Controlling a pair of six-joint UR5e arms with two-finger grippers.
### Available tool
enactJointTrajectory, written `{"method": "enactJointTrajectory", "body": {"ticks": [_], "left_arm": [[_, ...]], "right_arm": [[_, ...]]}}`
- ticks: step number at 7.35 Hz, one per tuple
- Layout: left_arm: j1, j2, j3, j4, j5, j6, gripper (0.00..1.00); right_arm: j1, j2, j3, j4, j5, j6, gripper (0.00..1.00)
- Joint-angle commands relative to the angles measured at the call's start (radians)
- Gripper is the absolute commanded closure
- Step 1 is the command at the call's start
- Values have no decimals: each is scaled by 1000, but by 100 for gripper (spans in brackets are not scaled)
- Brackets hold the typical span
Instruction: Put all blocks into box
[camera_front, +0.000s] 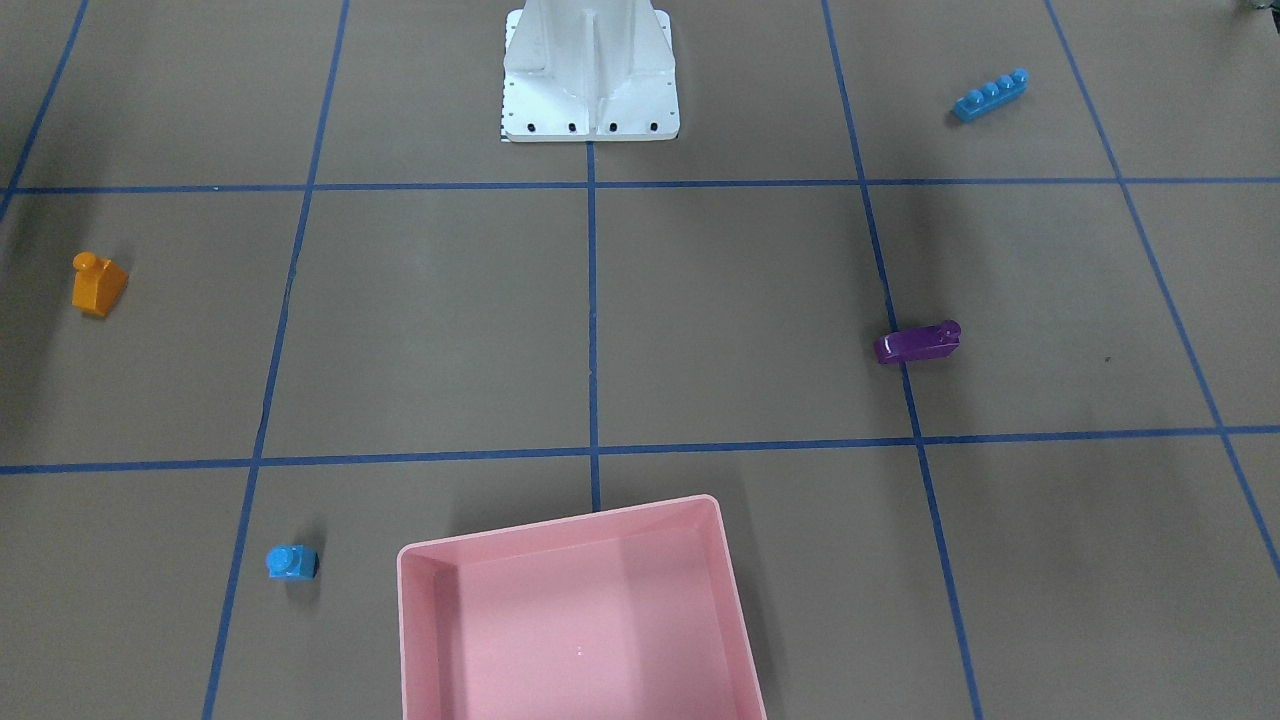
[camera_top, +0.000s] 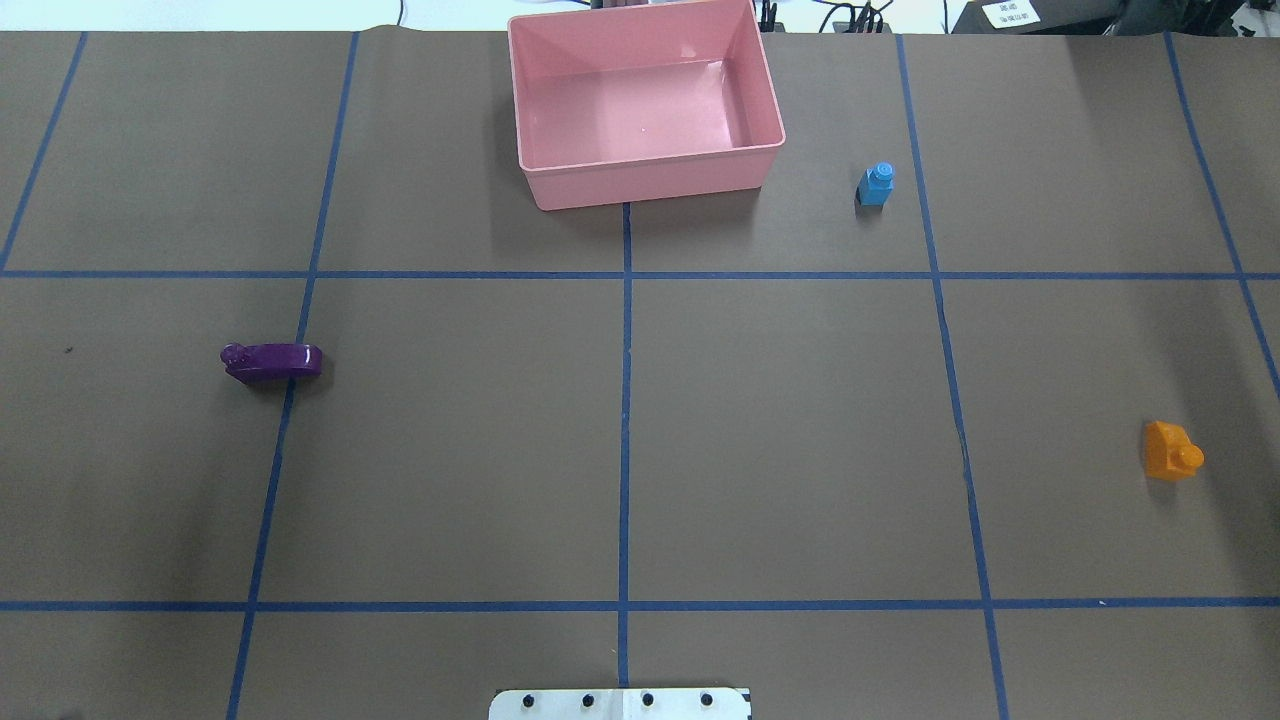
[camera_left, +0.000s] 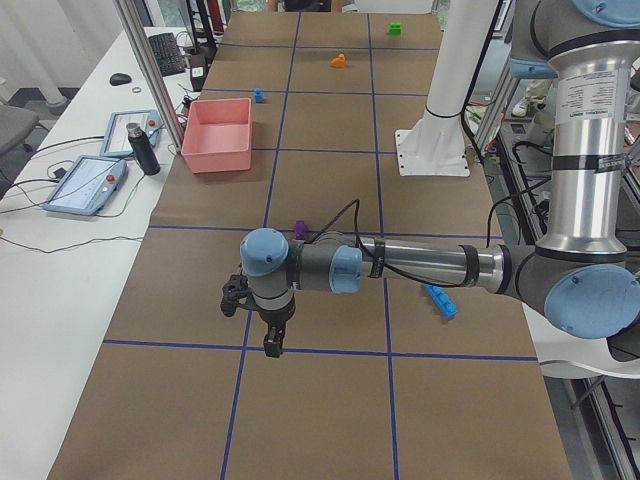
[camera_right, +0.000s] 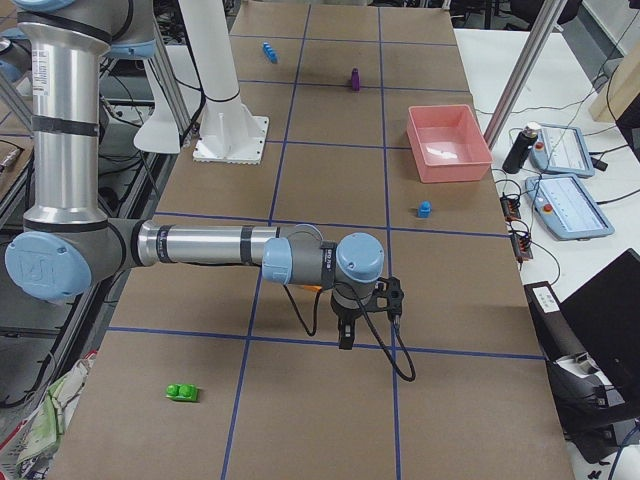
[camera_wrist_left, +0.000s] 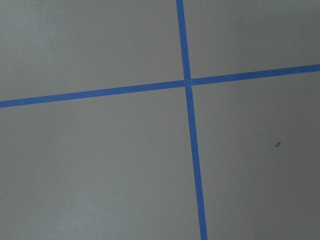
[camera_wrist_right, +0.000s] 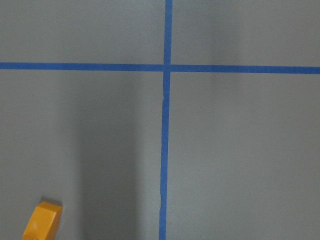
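The empty pink box (camera_top: 650, 182) stands at the far middle of the table. The small blue block (camera_top: 876, 185) sits to its right. The orange block (camera_top: 1172, 452) lies at the right and shows in the right wrist view (camera_wrist_right: 42, 221). The purple block (camera_top: 272, 360) lies at the left. The long blue block (camera_front: 990, 96) lies near the base, on my left. The green block (camera_right: 182, 392) lies far out on my right. My left gripper (camera_left: 268, 340) and right gripper (camera_right: 345, 335) hang over bare table; I cannot tell whether they are open or shut.
The white robot base (camera_front: 590, 90) stands at the table's near middle. Blue tape lines (camera_top: 625, 400) grid the brown table. A side table beyond the box holds tablets (camera_left: 85, 185) and a dark bottle (camera_left: 140, 150).
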Motion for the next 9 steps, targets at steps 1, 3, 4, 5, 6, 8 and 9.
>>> {"method": "enactJointTrajectory", "body": {"ticks": [1,3,4,5,6,8,9], "left_arm": [[0,-3,3,0,1,-6,0],[2,-20,-3,5,-8,-15,0],[8,-61,-2,-5,-14,-14,0],[11,-77,-3,-6,-14,-17,0],[11,-85,-15,-11,-16,-12,0],[11,-108,-20,-63,-14,-14,0],[11,-109,-11,-60,-35,-12,0]], "right_arm": [[0,0,0,1,0,0,0],[0,37,16,1,1,3,0],[-30,47,65,2,-5,1,0],[-57,84,78,16,0,57,0],[-133,92,76,21,1,205,0],[-242,33,76,199,3,341,0],[-294,-10,79,328,0,484,0]]}}
